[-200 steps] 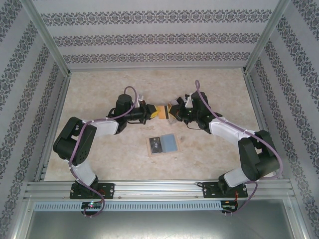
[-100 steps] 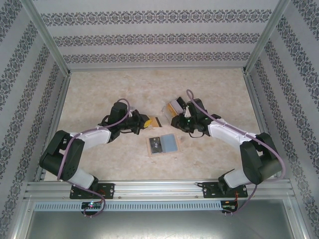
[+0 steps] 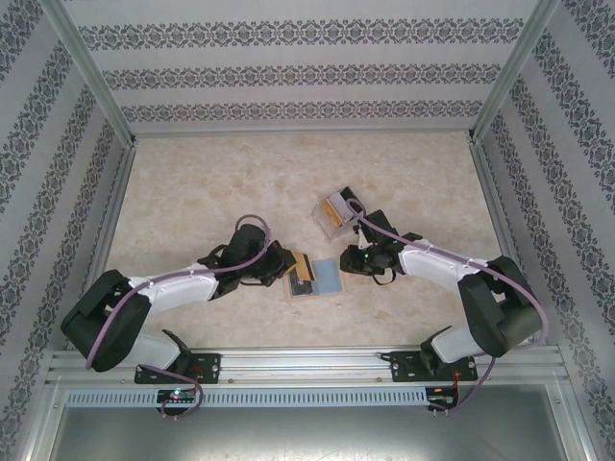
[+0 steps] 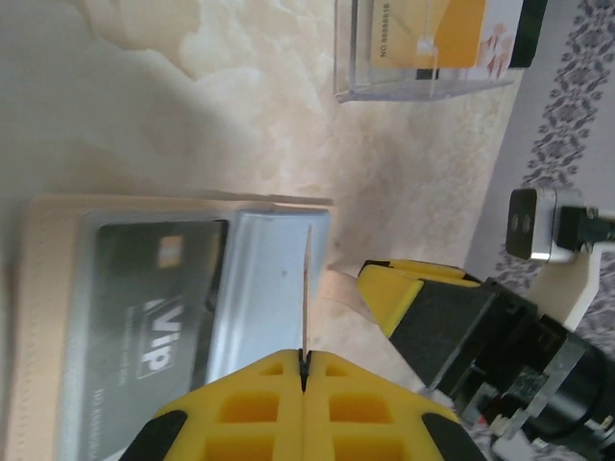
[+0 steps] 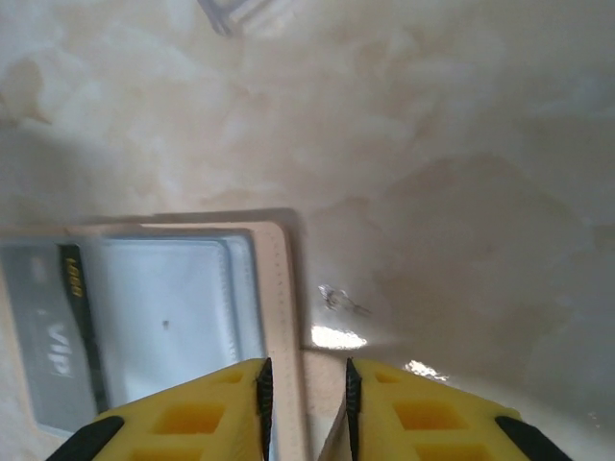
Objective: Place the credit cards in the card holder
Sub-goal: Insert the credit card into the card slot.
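Note:
The tan card holder [image 3: 332, 291] lies open on the table, with a black credit card [image 3: 304, 285] in its left pocket. My left gripper [image 3: 291, 264] hangs over that left half, shut on an orange-yellow credit card [image 3: 302, 266]. In the left wrist view this card [image 4: 307, 288] stands edge-on above the holder [image 4: 53, 317] and the black card [image 4: 154, 336]. My right gripper [image 3: 346, 264] sits low at the holder's right edge. In the right wrist view, its jaws [image 5: 306, 394] stand slightly apart with the tan rim [image 5: 283, 307] between them, open.
A clear plastic box [image 3: 335, 212] holding more cards rests on the table behind the holder; in the left wrist view the box [image 4: 432, 53] has an orange-yellow card inside. Patterned walls and metal rails enclose the marbled table [image 3: 192, 182].
Both arms have come down and nearer from the table's middle. The left brought its card over the holder. The right drew away from the clear box to the holder's right edge.

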### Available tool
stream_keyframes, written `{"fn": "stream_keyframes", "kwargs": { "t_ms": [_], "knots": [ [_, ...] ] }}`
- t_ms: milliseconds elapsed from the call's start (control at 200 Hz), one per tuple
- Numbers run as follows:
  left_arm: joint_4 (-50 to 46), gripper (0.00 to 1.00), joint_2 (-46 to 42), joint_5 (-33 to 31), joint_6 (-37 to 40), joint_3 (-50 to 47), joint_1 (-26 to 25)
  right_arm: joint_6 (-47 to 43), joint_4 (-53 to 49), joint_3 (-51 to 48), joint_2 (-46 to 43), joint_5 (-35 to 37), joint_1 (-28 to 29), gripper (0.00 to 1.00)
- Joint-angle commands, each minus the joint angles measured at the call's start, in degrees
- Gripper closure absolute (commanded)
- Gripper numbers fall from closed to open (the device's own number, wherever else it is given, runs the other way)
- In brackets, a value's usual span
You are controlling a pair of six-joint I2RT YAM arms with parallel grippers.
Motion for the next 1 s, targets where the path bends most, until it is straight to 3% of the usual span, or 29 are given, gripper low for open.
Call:
{"fn": "stream_keyframes", "kwargs": {
  "t_ms": [0, 125, 350, 994],
  "knots": [
    [3.7, 1.00, -1.6, -7.4, 8.4, -3.6, -1.8, -1.7, 2.7, -1.8, 1.9, -0.9, 0.2, 0.73],
    [8.5, 1.00, -2.0, -9.8, 10.5, -7.4, -3.4, -1.8, 3.9, -2.9, 3.2, -0.6, 0.7, 0.73],
    [13.3, 1.00, 0.4, -6.9, 16.3, -5.6, -4.6, -1.9, 4.7, -3.8, 3.8, -0.4, 0.8, 0.74],
    [24.1, 1.00, 13.4, -3.4, 12.5, -5.5, -5.0, -1.4, 5.6, -3.3, 6.4, -0.9, 1.8, 0.74]
  ]
}}
